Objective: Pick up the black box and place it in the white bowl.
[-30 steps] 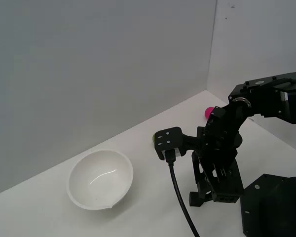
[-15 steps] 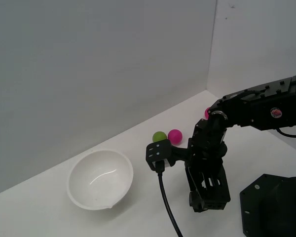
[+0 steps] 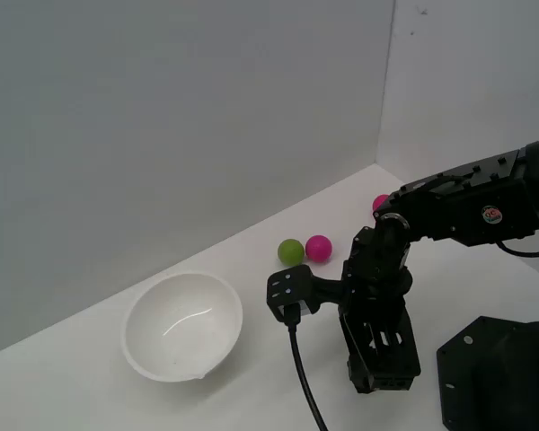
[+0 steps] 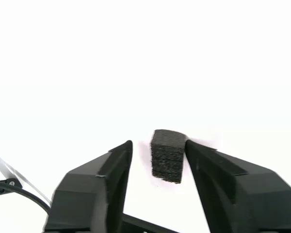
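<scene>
The gripper (image 4: 157,155) is down at the white table (image 3: 251,395), its jaws spread with the black box (image 4: 168,155) standing between them. In the wrist view one finger looks to be touching the box's side, while a clear gap remains on the other side, so nothing is pinched yet. The box is off-centre in the opening; a good close lets the free finger travel in until both faces are squarely pressed, rather than nudging the box sideways. The foam-like texture suggests it will compress a little, so a firm but not crushing squeeze suits. In the exterior view the gripper (image 3: 382,382) hides the box. The white bowl (image 3: 183,326) sits well apart toward the exterior view's left, with a green ball (image 3: 291,251) and a pink ball (image 3: 319,248) behind the arm, clear of a straight carry.
</scene>
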